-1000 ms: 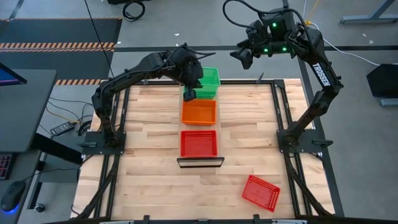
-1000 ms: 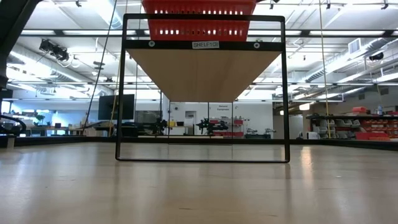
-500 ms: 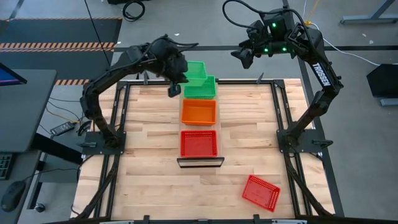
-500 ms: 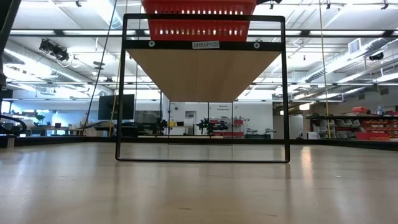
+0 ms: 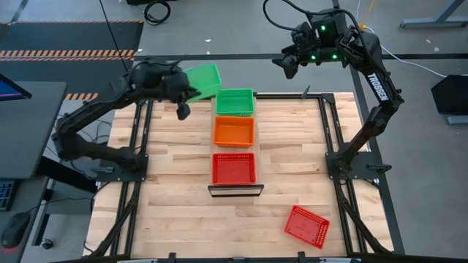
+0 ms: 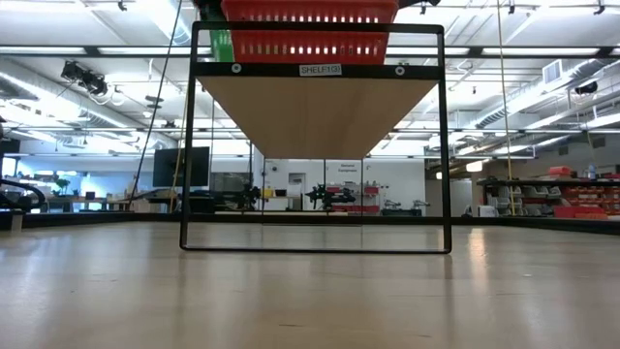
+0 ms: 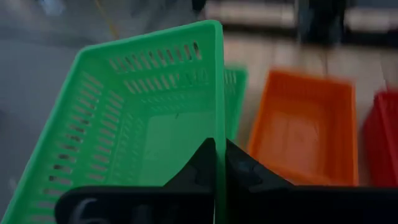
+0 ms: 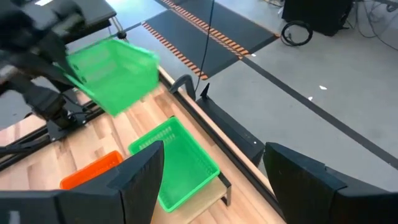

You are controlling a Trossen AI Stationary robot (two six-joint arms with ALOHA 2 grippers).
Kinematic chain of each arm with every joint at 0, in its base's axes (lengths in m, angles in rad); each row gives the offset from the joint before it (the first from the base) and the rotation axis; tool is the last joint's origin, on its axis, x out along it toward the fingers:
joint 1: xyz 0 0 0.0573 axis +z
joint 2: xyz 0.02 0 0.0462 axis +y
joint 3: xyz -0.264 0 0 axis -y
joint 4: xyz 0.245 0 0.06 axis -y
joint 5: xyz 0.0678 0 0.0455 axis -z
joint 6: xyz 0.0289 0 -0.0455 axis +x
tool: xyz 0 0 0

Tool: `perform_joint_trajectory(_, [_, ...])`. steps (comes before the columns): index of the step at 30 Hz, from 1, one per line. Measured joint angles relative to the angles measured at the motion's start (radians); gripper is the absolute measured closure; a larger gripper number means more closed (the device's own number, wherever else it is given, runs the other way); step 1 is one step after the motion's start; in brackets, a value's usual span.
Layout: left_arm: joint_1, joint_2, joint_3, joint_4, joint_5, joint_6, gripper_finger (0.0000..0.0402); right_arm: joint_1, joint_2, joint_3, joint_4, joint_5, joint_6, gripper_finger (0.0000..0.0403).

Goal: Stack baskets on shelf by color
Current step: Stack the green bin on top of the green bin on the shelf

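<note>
While left gripper (image 5: 184, 96) clamps green basket (image 5: 202, 79), stray red basket (image 5: 306, 226) lies apart.

Green perforated plastic baskets: two, one lifted (image 5: 202, 79), one on the pale wooden shelf (image 5: 235, 101). Orange basket (image 5: 234, 131): one visible. Red baskets: two visible, one on the shelf (image 5: 234, 168), one loose on the tabletop (image 5: 306, 226).

The left arm reaches from its base at the table's left edge up and toward the far left corner of the shelf (image 5: 235, 191), its links bent low and stretched leftward of that board. The left gripper (image 5: 191, 91) sits beyond the shelf's far end and to its left, fingers pinched tight on the wall of a green basket (image 5: 202, 80), which it holds tilted in the air. The right arm stands tall from the right edge, elbow high, with the right gripper (image 5: 287, 64) raised past the shelf's far end on the right, jaws spread wide and holding nothing.
</note>
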Motion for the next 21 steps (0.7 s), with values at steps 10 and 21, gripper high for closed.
perform_joint_trajectory(10, [-0.021, 0.105, -0.010, 0.259, 0.095, 0.040, 0.0393, -0.021, 0.000, 0.000, 0.007, -0.001, 0.007, 0.0125])
perform_joint_trajectory(21, [-0.036, 0.279, -0.010, 0.405, 0.204, 0.139, 0.0390, -0.021, 0.000, 0.000, 0.005, -0.002, 0.025, 0.0125])
